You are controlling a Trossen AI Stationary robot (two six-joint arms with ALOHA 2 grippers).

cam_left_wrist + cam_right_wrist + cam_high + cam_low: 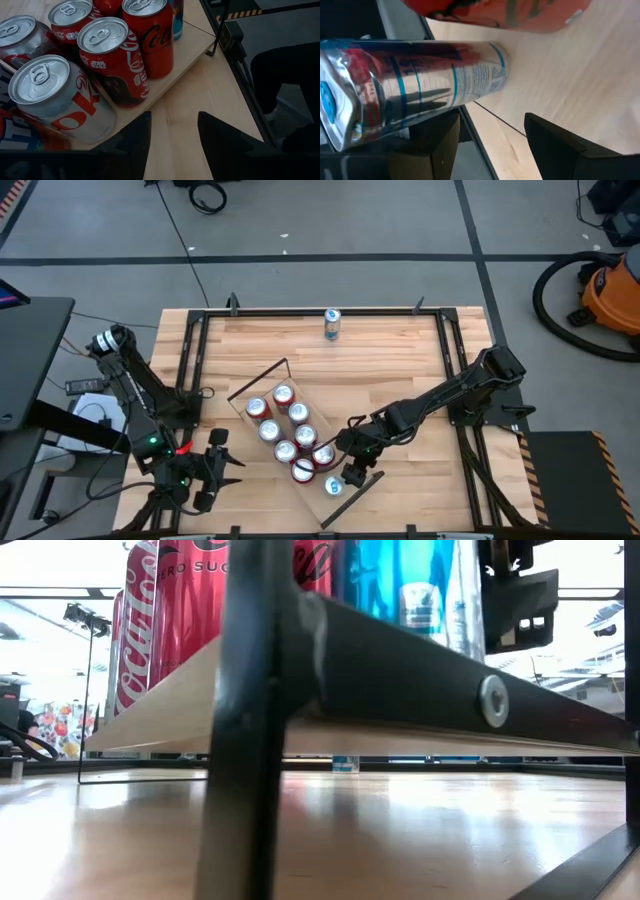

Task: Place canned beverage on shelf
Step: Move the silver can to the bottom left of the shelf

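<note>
The shelf [268,383], a pale wood plank with black rods, lies slantwise on the slatted tabletop. Several red and silver cans [285,425] stand on it. A blue and silver can [334,487] stands upright at its near end, and also shows in the right wrist view [420,90] and the low view [410,580]. My right gripper [352,472] is open [491,120] beside this can, which lies alongside one finger and not in the gap between the fingers. My left gripper [222,465] is open and empty [174,117] just off the shelf's left long edge. My right gripper has one finger [437,135] close against the blue can's side wall [445,102]. I cannot tell whether it touches. The can stands on the shelf, not between the fingers.
A second blue can [331,323] stands alone at the table's far edge. Black frame rails [455,370] run along the table's sides. In the left wrist view a person's dark legs [285,85] show beyond the table's edge. Bare tabletop lies between the shelf and the far can.
</note>
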